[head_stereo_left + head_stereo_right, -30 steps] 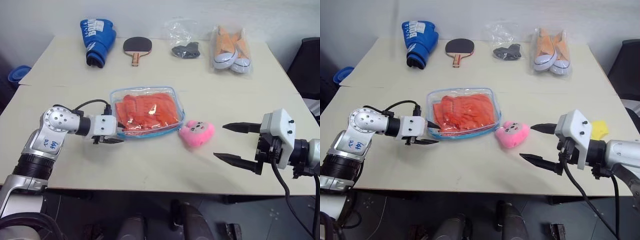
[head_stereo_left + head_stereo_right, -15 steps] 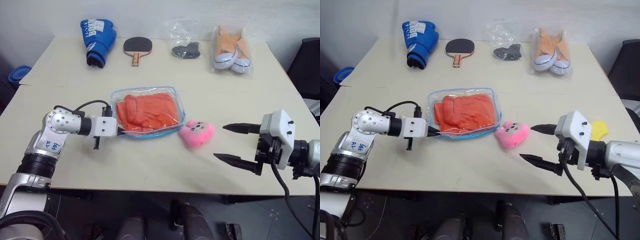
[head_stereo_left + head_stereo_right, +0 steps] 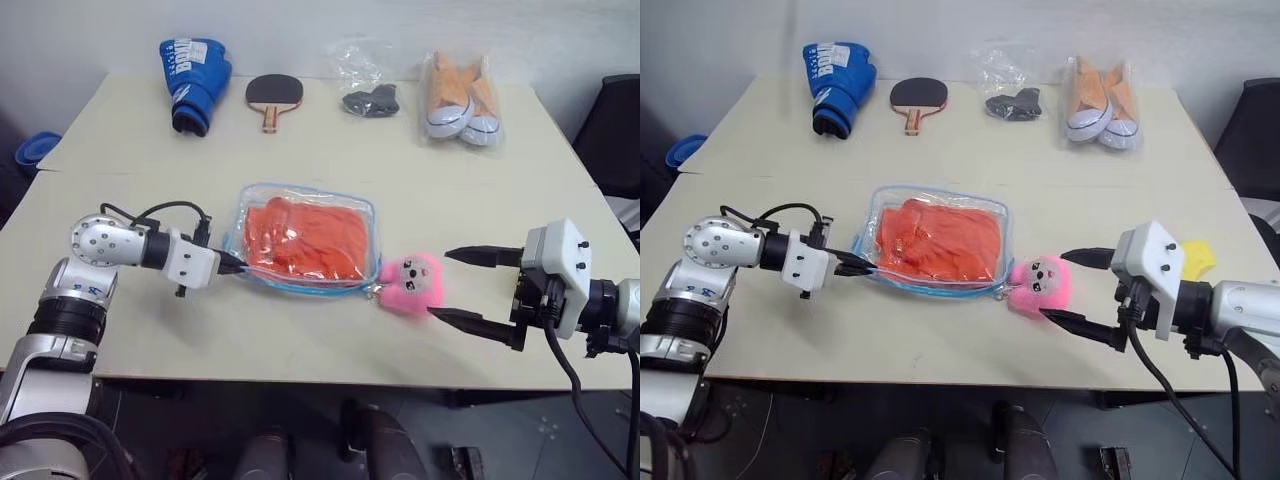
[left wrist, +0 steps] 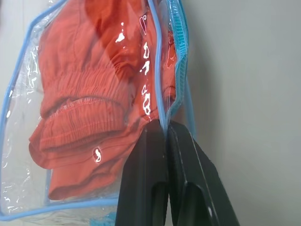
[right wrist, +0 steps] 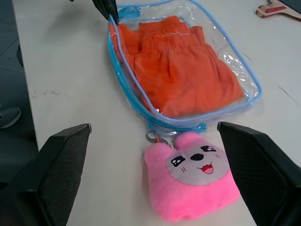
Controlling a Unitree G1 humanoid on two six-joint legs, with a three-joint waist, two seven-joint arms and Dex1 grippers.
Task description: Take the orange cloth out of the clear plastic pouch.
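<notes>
The left gripper [image 3: 236, 264] pinches the clear plastic pouch [image 3: 365, 215] edge, the orange cloth [image 3: 310, 240] inside just beyond its fingertips, while a pink plush [image 3: 415, 284] sits on the table beyond the spread fingers of the empty right gripper [image 3: 460, 287].

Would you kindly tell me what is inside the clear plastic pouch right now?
The clear plastic pouch holds the folded orange cloth, which fills most of it. Anything beneath the cloth's folds is covered and cannot be seen.
</notes>
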